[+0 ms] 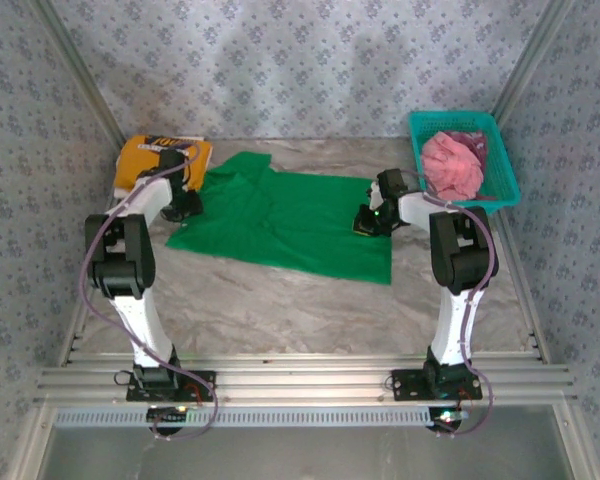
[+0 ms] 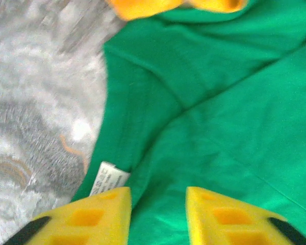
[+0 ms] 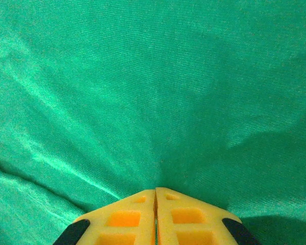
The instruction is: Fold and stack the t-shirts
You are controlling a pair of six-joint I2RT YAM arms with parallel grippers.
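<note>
Both arms reach forward from their bases, elbows raised high and wrists bent downward. The left gripper (image 1: 185,207) hangs low with its fingers (image 2: 99,214) parted, a clear gap between them. The right gripper (image 1: 368,222) has its fingers (image 3: 127,217) pressed tight together, pinching the green t-shirt (image 3: 143,76).

Bright green t-shirt (image 1: 290,215) against the grey-and-white marbled table (image 1: 280,310); yellow-orange t-shirt (image 1: 150,152) with dark print; pink t-shirt (image 1: 452,165) in a teal basket (image 1: 455,117); a white label (image 2: 108,178) on the green cloth; left claw (image 2: 158,193) and right claw (image 3: 155,193) yellow with black edging; walls (image 1: 300,60) in pale blue-grey floral pattern
</note>
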